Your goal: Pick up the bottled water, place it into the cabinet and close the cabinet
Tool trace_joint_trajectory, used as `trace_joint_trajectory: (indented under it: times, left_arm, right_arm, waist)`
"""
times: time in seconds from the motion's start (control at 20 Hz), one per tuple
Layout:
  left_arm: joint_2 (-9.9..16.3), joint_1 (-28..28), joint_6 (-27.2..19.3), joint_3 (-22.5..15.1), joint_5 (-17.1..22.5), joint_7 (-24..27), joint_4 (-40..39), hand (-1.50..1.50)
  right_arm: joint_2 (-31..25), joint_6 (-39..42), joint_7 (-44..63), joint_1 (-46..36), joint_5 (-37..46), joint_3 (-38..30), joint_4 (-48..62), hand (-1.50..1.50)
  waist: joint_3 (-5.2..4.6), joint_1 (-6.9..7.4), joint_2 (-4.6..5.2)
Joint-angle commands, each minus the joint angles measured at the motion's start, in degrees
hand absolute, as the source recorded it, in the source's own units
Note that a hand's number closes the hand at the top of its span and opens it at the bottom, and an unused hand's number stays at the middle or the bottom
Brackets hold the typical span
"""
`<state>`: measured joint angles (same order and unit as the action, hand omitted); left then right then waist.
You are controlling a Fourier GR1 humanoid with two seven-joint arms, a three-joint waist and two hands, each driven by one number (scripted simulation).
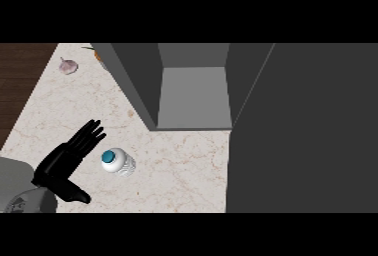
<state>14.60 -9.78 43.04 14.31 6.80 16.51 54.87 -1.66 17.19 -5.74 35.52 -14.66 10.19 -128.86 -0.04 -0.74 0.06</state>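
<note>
The bottled water (118,162) stands upright on the marble counter, seen from above as a white ribbed body with a blue cap. My left hand (68,157) hovers just left of it, fingers straight and thumb spread, not touching it. The dark grey cabinet (193,95) stands behind the bottle with its inside shelf showing. Its open door (303,130) is a large dark panel filling the right side of the view. My right hand does not show.
A garlic bulb (68,66) lies at the counter's far left. An orange vegetable (97,54) peeks out beside the cabinet's left wall. Dark wooden floor (18,75) shows beyond the counter's left edge.
</note>
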Motion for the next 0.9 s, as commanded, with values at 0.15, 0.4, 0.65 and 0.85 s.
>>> trace_joint_trajectory:
  times: [0.15,0.4,0.65,0.85]
  left_arm:
    - [0.65,-6.64,-0.02,-0.44,-5.13,10.93,-17.92,-1.5]
    - [0.26,-11.34,-1.15,-1.93,-8.5,15.86,-28.61,-1.5]
    - [0.71,-13.76,-0.6,-2.56,-9.38,20.1,-32.8,-1.5]
    - [-0.41,-15.38,-1.06,-2.84,-9.65,21.08,-36.19,-1.5]
  right_arm:
    - [-0.73,-0.36,2.16,0.39,-1.27,0.0,-1.73,-1.5]
    - [-0.87,1.97,-3.15,-0.49,-1.7,-1.91,3.98,-1.5]
    - [-1.03,1.31,-1.67,1.11,-0.47,-0.19,0.54,-1.5]
    - [-0.24,0.74,-2.03,-1.71,-0.61,-0.55,2.79,-1.5]
  waist:
    - [-0.03,-0.07,0.08]
    - [-0.08,-0.68,0.31]
    - [-0.1,-0.65,0.26]
    - [-0.11,-0.6,0.36]
